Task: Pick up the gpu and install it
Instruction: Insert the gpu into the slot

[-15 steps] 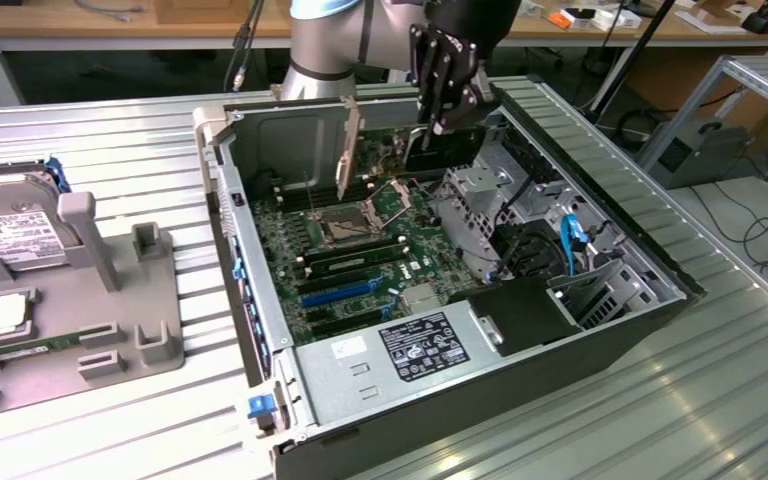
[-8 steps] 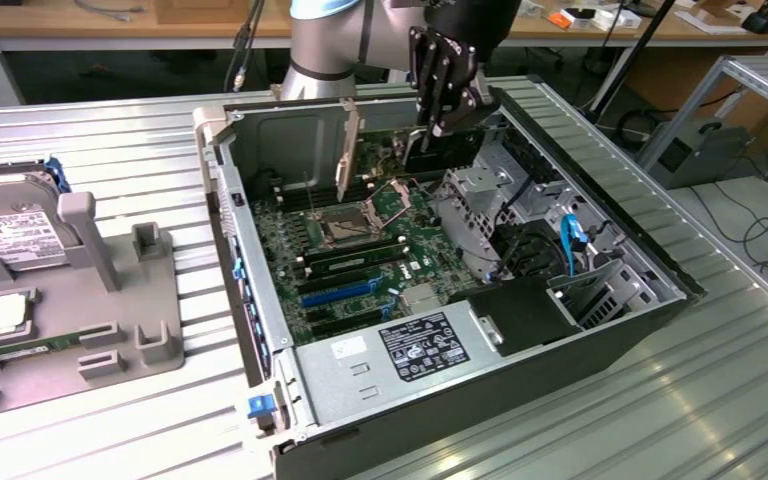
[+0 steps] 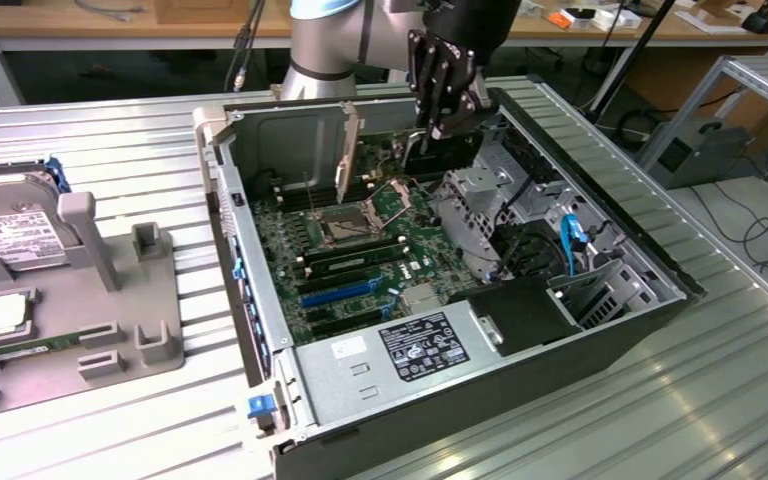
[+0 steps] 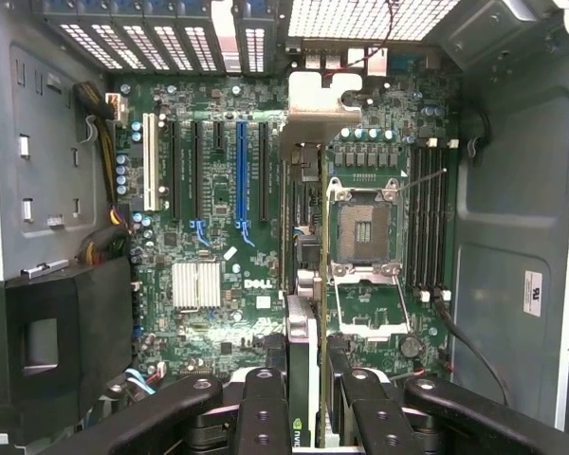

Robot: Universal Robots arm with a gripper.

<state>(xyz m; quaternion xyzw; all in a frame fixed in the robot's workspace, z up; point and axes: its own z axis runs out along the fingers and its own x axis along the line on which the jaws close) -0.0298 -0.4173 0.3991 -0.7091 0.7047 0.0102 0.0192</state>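
My gripper (image 3: pixel 440 122) hangs inside the open computer case (image 3: pixel 624 250), shut on the gpu (image 4: pixel 303 284). In the wrist view the card shows edge-on between the two black fingers (image 4: pixel 264 412), a thin dark strip running away over the motherboard (image 4: pixel 209 322). Its silver end bracket (image 4: pixel 321 106) points toward the vented back wall. The card floats above the board, between the expansion slots (image 4: pixel 240 171) and the CPU socket (image 4: pixel 365 227), apart from both. In the exterior view a pale upright strip (image 3: pixel 347 150) stands at the card's far end.
Memory sticks (image 4: pixel 427 218) lie beside the socket. The drive cage (image 3: pixel 491 190) and blue cables (image 3: pixel 574 240) crowd the case at the exterior view's right. A grey fixture (image 3: pixel 91 290) at that view's left holds a hard drive (image 3: pixel 11 235).
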